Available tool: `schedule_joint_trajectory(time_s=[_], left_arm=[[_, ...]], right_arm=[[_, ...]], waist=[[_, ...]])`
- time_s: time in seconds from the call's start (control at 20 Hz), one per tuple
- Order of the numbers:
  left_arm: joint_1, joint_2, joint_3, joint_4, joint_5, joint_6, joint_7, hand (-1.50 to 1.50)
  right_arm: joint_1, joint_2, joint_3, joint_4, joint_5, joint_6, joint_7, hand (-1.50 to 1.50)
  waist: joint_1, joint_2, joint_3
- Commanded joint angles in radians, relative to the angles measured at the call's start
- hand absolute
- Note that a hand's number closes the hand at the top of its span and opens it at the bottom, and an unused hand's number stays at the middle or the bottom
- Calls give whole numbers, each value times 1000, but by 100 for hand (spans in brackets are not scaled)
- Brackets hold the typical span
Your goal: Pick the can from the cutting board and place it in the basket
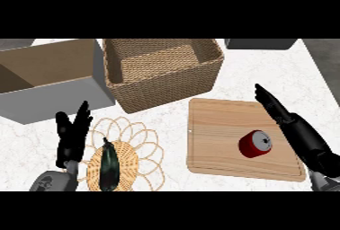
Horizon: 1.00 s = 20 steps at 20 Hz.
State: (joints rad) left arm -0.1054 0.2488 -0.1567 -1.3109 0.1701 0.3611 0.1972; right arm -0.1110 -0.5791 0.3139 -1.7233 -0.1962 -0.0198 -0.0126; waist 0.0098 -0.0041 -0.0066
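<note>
- Can (pixel 256 143) stands upright, red with a grey end, on the cutting board (pixel 219 130).
- Right hand (pixel 292 123) hovers just beside it over the board's right edge, fingers straight, holding nothing.
- Best approach, judging from here: swing left, curl around the red body, then lift over the woven basket (pixel 166 72).
- Left hand (pixel 73 132) rests open at lower left.
- No readable label anywhere.

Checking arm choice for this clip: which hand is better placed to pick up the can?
The right hand. It hovers open over the cutting board right beside the red can. The left hand rests open by the woven trivet, far from the can.
</note>
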Motion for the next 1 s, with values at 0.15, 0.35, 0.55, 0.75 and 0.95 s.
schedule_joint_trajectory(time_s=[0.15,0.35,0.55,0.75,0.95], left_arm=[[100,40,-11,-7,38,-123,1,0],[129,62,-50,-21,45,-192,39,0],[172,82,-14,33,63,-234,-15,0],[211,122,12,-12,93,-268,-1,0],[225,89,-14,-31,62,-217,7,0]], right_arm=[[-161,101,-181,87,-237,79,-50,150],[-222,177,-30,128,-158,187,-187,150],[-175,354,166,71,115,-106,-111,-150],[-227,275,183,21,278,-210,133,-150],[-290,14,111,45,464,-165,278,-150]], waist=[[20,10,8],[35,10,8],[3,3,5],[-5,-7,3],[-32,-16,-1]])
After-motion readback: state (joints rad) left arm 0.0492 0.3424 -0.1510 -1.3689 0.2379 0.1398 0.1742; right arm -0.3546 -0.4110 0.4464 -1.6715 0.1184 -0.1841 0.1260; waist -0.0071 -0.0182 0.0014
